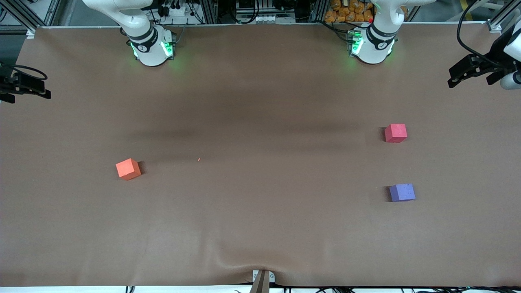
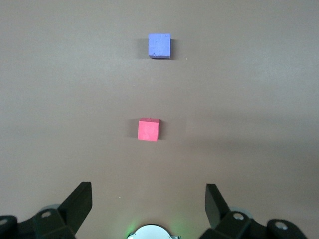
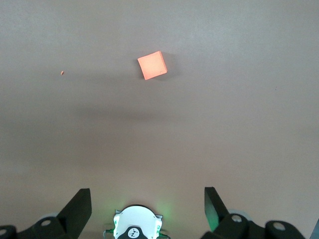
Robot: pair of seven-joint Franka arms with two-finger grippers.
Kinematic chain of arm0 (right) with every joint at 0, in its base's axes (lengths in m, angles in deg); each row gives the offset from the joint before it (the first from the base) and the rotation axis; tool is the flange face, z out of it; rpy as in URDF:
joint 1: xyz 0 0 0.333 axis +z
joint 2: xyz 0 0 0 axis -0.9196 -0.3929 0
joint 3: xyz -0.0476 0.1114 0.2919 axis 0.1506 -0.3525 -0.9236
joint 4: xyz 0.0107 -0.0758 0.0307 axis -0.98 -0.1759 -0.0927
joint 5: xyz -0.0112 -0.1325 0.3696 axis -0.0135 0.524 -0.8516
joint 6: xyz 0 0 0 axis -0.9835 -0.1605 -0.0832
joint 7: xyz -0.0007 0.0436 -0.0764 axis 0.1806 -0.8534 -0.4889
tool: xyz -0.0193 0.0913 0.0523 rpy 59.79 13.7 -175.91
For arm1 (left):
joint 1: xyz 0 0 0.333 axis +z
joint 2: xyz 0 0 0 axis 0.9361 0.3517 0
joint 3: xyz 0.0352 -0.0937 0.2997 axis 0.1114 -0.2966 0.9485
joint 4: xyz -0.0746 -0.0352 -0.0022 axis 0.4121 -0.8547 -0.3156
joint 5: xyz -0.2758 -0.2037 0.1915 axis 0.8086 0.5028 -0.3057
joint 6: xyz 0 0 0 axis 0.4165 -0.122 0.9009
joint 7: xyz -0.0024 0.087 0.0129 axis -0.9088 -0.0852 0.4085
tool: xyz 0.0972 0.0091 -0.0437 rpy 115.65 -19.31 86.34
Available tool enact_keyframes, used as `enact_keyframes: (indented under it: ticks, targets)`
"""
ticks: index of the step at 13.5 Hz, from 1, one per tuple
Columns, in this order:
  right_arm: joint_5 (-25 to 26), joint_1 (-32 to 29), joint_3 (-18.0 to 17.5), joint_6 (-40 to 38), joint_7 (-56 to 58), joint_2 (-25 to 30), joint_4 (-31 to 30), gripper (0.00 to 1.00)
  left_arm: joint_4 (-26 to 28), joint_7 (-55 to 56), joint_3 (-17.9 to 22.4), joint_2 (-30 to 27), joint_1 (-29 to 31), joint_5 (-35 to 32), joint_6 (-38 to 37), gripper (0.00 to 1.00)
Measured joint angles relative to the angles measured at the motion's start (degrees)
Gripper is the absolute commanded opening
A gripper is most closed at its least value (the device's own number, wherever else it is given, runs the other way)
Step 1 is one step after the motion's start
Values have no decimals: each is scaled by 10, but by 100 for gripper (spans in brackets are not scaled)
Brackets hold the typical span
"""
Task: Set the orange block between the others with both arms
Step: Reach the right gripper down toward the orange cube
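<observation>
The orange block (image 1: 128, 169) (image 3: 152, 65) lies alone toward the right arm's end of the table. The others lie toward the left arm's end, with a bare gap between them: the red-pink cube (image 1: 395, 133) (image 2: 148, 129), and the purple-blue cube (image 1: 402, 192) (image 2: 159, 46) nearer the front camera. My left gripper (image 2: 148, 194) hangs open, high over the table by its own base (image 1: 372, 47), with nothing between its fingers. My right gripper (image 3: 146, 193) is open and empty too, high over its base (image 1: 152, 49). Both arms wait.
Brown cloth (image 1: 260, 211) covers the table and wrinkles at its front edge. A tiny orange crumb (image 1: 199, 159) lies near the middle. Dark cabled hardware juts in at the right arm's end (image 1: 24, 85) and the left arm's end (image 1: 472, 71).
</observation>
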Motion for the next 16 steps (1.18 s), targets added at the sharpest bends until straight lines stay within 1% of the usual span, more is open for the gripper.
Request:
enact_keyframes:
  ticks: [9, 11, 13, 16]
  targets:
    - [0, 0, 0, 9, 0, 0, -3, 100, -7, -1, 0, 0, 0, 0, -14, 100]
    - [-1, 0, -1, 41, 0, -6, -15, 100, -7, -1, 0, 0, 0, 0, -14, 100]
    - [-1, 2, -1, 87, 0, -23, -42, 100, -7, -1, 0, 0, -1, 0, -14, 100]
    - [-1, 5, -2, 163, 0, -85, -73, 100, -6, -1, 0, 6, 0, 0, -14, 100]
